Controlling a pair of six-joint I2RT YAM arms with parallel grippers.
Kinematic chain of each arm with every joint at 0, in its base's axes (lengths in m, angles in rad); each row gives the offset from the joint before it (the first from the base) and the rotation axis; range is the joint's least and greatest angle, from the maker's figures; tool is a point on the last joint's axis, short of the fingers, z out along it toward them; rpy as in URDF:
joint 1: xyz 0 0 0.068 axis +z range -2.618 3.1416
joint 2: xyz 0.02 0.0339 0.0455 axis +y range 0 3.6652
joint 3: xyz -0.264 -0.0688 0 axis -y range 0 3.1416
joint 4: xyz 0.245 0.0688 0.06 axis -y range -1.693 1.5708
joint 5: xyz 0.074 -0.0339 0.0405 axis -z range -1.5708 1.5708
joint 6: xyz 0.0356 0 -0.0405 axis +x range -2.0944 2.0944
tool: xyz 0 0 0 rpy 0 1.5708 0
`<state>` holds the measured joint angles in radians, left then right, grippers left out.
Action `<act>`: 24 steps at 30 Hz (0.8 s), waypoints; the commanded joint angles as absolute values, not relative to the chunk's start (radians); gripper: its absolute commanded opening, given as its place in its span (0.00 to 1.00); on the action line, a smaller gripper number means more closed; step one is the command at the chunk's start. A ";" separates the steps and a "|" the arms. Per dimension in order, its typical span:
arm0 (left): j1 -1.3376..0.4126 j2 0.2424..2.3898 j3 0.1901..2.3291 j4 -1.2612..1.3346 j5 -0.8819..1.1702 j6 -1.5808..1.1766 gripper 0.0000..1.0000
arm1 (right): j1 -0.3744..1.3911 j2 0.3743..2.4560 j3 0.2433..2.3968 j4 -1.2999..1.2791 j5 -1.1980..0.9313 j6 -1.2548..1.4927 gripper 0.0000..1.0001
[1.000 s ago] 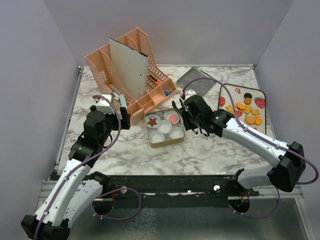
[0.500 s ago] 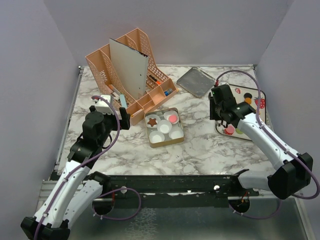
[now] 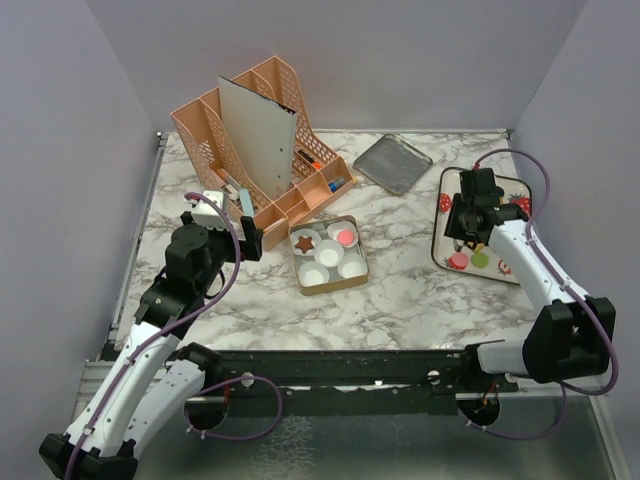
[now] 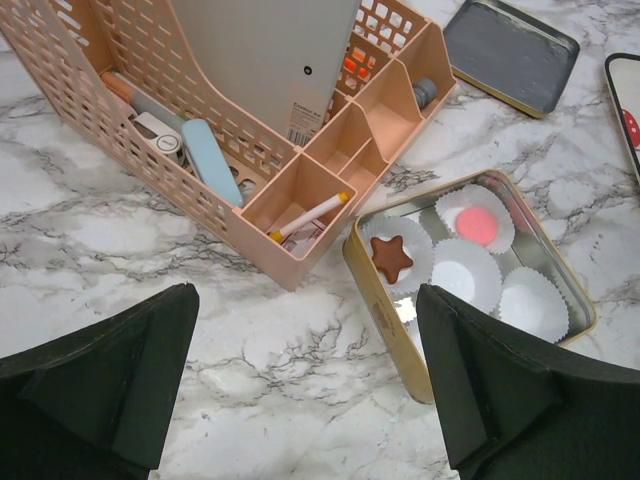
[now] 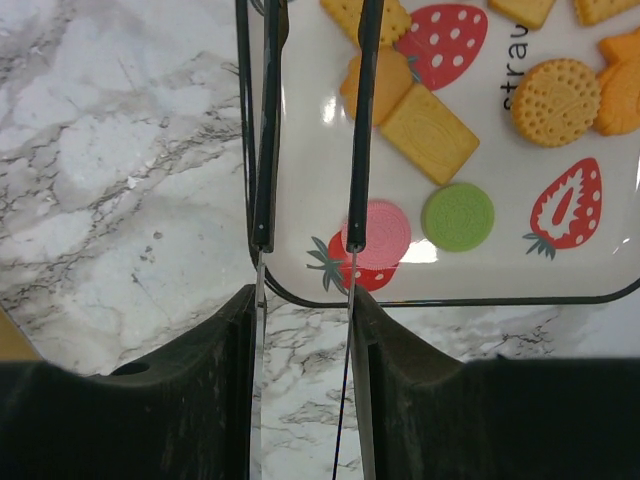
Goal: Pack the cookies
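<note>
The cookies [image 5: 428,120] lie in two places. Most of them are on the white tray with red strawberry prints and a dark rim [image 5: 500,268], which stands at the right side of the white marble counter [image 3: 400,300]. On it are orange-yellow squares, a round orange biscuit [image 5: 556,95], and a pink round cookie [image 5: 382,228] and a green round cookie [image 5: 458,216] near the tray's front edge. Two more are in the golden square tin [image 4: 380,330] in the middle of the counter: a brown star cookie [image 4: 392,258] and a second pink round cookie [image 4: 478,224]. Each sits in its own white paper cup, and the other cups [image 4: 465,272] in view show plain white paper.

The right gripper [image 3: 463,235] hangs over the left part of the strawberry tray. It holds a tong-like tool whose two thin arms [image 5: 358,120] stand a little apart, with only tray surface between them. One arm crosses the edge of the pink round cookie in the wrist view; I cannot tell if it touches it.

The left gripper [image 4: 307,330] is spread wide and grasps nothing, above the counter just left of the tin.

Behind the tin stands a salmon-pink plastic desk organiser [image 3: 215,130] with a grey board [image 3: 258,135] upright in it. A flat grey metal lid [image 3: 393,163] lies at the back, between the organiser and the tray.
</note>
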<state>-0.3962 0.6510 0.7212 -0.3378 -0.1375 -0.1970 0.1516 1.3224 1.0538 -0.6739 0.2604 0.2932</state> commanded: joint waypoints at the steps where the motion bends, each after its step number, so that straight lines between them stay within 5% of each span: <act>1: -0.412 0.636 0.704 -0.317 -0.115 -0.190 0.99 | 0.101 1.354 1.014 -0.610 0.197 0.319 0.40; 24: -0.439 0.637 0.704 -0.316 -0.115 -0.187 0.99 | 0.044 1.440 0.960 -0.582 0.073 0.314 0.43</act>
